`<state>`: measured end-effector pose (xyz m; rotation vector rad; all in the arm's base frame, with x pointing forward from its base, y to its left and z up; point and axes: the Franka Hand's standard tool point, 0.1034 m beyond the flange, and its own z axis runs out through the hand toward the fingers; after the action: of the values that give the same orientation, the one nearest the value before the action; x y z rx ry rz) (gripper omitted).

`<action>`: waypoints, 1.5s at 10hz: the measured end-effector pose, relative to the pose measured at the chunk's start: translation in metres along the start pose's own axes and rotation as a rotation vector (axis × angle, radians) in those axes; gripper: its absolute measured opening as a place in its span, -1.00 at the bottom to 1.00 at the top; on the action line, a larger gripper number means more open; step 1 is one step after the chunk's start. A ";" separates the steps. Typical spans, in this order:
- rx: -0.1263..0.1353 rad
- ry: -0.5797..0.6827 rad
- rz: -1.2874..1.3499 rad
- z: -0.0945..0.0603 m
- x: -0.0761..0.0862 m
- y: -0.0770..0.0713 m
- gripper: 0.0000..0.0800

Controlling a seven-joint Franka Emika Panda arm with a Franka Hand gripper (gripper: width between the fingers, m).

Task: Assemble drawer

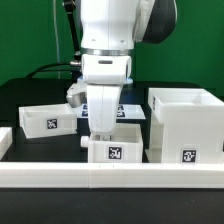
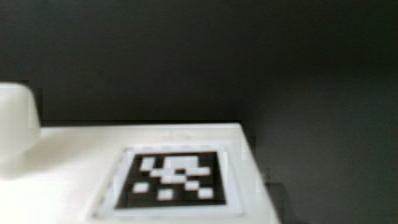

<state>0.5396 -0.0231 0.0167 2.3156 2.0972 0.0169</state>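
Observation:
The drawer's tall open box housing point(image 1: 185, 125) stands at the exterior view's right, with a tag low on its near face. One shallow tray point(image 1: 45, 118) lies at the left. A second tray point(image 1: 125, 143) sits in the middle, with a tag on its near face. My gripper point(image 1: 100, 128) hangs straight down at this middle tray's left end, its fingertips at the tray's wall. The exterior view does not show how the jaws stand. The wrist view shows no fingers, only a white tagged panel point(image 2: 173, 180) very close and a rounded white part point(image 2: 15, 120) beside it.
A long white rail point(image 1: 110, 176) runs along the table's near edge in front of the trays. The table is black, with a green backdrop behind. Dark cables hang behind the arm at the back left.

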 end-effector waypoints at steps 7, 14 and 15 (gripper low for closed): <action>-0.004 0.002 -0.025 0.003 0.009 0.004 -0.90; 0.002 -0.014 -0.072 0.008 0.017 0.001 -0.90; 0.002 -0.015 -0.072 0.007 0.017 0.001 -0.90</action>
<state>0.5426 -0.0060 0.0091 2.2322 2.1731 -0.0030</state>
